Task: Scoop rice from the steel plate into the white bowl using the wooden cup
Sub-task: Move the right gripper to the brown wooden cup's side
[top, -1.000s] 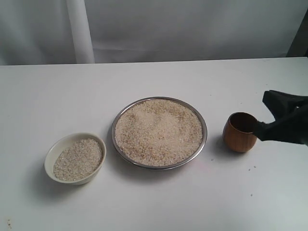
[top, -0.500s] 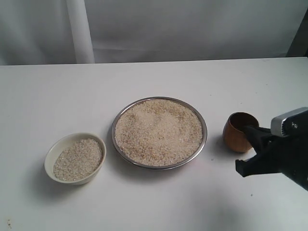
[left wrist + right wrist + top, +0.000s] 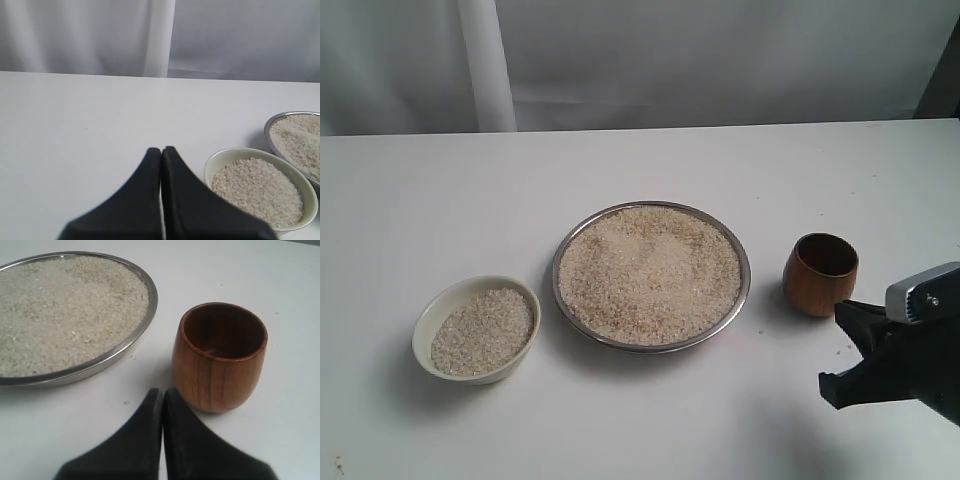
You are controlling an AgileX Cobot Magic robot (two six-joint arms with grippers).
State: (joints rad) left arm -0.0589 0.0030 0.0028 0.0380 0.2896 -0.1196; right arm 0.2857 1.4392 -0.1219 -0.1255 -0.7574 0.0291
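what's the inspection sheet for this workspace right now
surface: white table, plain and matte
job's things: steel plate filled with rice; white bowl part filled with rice; wooden cup upright, apart from the plate
clutter: a few stray specks near the cup
grippers: left pincer shut, empty, beside the white bowl; right pincer shut, empty, just short of the wooden cup
cables: nothing seen
surroundings: pale curtain behind the table
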